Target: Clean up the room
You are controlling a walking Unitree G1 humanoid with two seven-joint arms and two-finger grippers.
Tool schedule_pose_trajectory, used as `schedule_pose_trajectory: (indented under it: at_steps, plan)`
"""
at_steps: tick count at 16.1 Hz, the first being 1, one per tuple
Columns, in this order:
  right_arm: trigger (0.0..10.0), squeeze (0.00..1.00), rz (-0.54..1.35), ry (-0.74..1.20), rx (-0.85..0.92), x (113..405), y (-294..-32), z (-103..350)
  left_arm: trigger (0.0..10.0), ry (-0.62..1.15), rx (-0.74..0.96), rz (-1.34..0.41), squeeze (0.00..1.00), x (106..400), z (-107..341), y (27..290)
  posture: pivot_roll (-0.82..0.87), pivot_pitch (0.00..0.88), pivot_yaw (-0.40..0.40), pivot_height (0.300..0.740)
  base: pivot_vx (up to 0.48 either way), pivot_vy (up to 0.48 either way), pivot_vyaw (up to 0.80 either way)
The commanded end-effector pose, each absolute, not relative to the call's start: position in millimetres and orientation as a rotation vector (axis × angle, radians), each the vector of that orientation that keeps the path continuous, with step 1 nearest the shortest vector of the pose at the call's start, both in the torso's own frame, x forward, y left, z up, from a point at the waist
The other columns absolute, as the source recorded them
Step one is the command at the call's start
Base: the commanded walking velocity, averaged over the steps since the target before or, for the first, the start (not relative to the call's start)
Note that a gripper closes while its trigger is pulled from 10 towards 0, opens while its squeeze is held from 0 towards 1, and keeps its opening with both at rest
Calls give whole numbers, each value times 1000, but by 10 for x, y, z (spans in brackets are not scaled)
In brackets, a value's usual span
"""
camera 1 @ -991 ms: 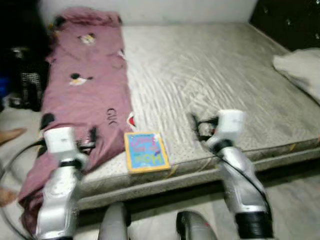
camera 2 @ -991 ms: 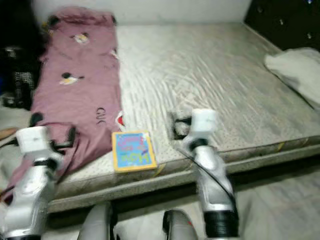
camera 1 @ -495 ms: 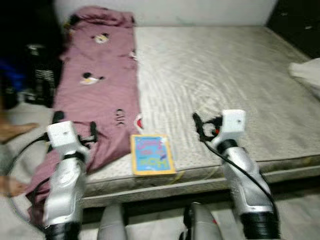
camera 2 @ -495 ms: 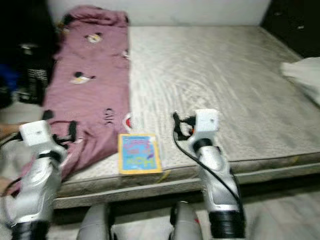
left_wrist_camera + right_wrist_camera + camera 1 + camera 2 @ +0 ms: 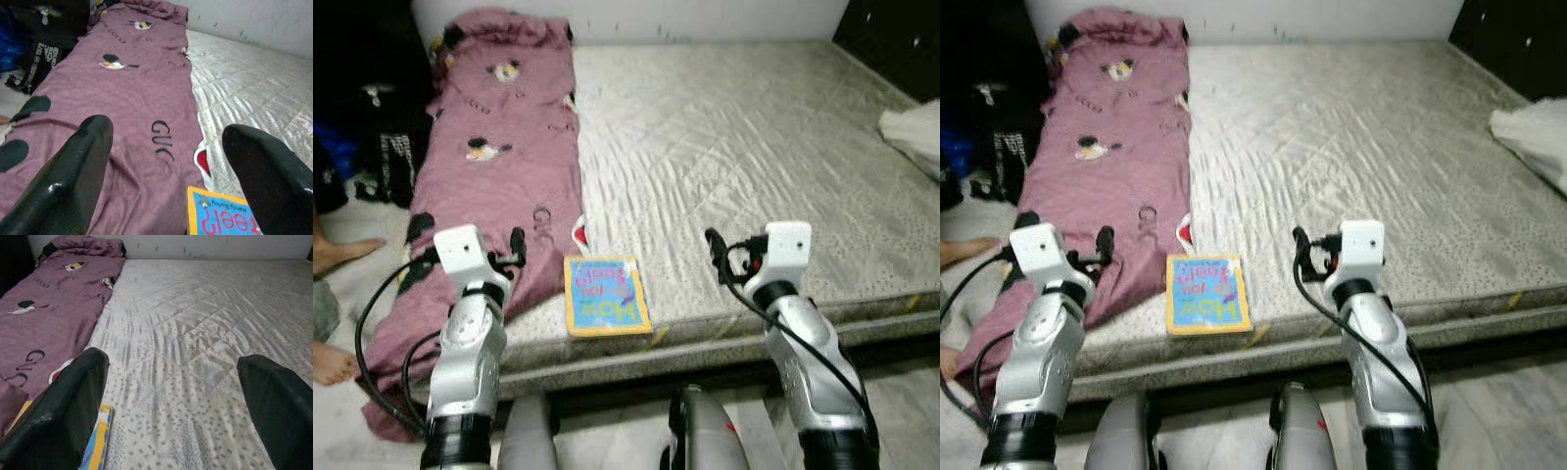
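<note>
Evidently nothing had been tidied yet: the book (image 5: 606,295) and blanket (image 5: 496,166) were left on the bed (image 5: 754,147), both grippers (image 5: 516,243) (image 5: 715,251) held spread, empty.

Beyond the left pincer (image 5: 161,161) lies a mauve blanket (image 5: 499,166) with black patches and cartoon prints. Just beside it, a blue book (image 5: 605,294) edged yellow; the bed (image 5: 754,147) is pale grey, quilted, speckled

I saw the book (image 5: 605,295) lying at the mattress's (image 5: 754,157) near edge, its left side touching the blanket (image 5: 494,166) spread along the mattress's left side. A pillow (image 5: 913,132) sat far right. A person's feet (image 5: 337,257) stood on the floor left.
</note>
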State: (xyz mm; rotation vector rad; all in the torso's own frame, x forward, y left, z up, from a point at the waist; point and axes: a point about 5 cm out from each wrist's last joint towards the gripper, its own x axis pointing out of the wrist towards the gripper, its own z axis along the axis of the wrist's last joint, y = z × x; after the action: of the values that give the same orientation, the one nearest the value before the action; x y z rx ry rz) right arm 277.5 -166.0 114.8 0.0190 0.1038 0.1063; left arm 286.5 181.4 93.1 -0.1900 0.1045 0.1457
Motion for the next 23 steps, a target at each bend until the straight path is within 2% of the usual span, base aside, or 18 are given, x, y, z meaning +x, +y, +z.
schedule_pose_trajectory:
  at_steps: [1, 6, 15, 19, 23]
  plan:
    - [10000, 0, 106, 104, 15, 2741, -1704, 1186, 10000, 120, -191, 163, 0, 2868, 891, 1817, -183, 41, -32, 583, 0, 0, 0]
    - [10000, 0, 99, 130, -6, 2711, -1778, 1179, 10000, 105, -215, 266, 0, 2890, 885, 1892, -201, 53, -43, 578, 0, 0, 0]
    - [10000, 0, 106, 150, -24, 2656, -1831, 1196, 10000, 147, -241, 340, 0, 2901, 799, 1955, -219, 69, -52, 578, 0, 0, 0]
    - [10000, 0, 108, 155, -18, 2650, -1828, 1197, 10000, 116, -254, 331, 0, 2975, 870, 2001, -221, 75, -47, 540, 0, 0, 0]
    - [10000, 0, 100, 168, -15, 2659, -1831, 1182, 10000, 105, -273, 321, 0, 2997, 877, 1997, -222, 76, -45, 535, 0, 0, 0]
